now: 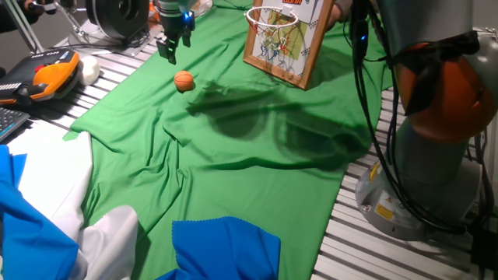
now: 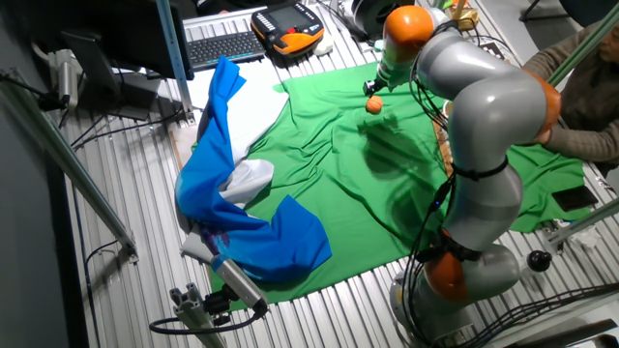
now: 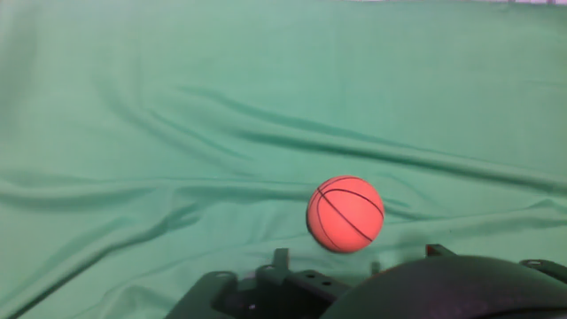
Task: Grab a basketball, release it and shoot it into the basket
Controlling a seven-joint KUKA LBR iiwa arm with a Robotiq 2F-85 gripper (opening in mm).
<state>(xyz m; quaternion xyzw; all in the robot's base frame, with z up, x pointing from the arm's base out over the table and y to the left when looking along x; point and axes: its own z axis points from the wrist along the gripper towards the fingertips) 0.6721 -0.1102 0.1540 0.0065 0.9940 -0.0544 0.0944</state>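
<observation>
The basketball [image 1: 184, 81] is a tiny orange ball with thin dark lines, over the green cloth [image 1: 233, 179] just below and to the right of my gripper [image 1: 176, 45]. I cannot tell whether it rests on the cloth or is in the air. The gripper is open and empty, hanging above the cloth's far left part. In the hand view the ball [image 3: 345, 214] sits right ahead of the hand, apart from it. In the other fixed view the ball [image 2: 373, 105] is just under the gripper [image 2: 376, 87]. The basket [image 1: 272, 19], with its wooden-framed backboard [image 1: 289, 48], stands at the far side, right of the ball.
An orange-and-black device [image 1: 48, 75] and a white ball [image 1: 89, 70] lie off the cloth at the left. Blue cloth [image 1: 226, 245] and white cloth [image 1: 47, 194] lie at the near left. The arm's base [image 1: 436, 155] and its cables stand at the right.
</observation>
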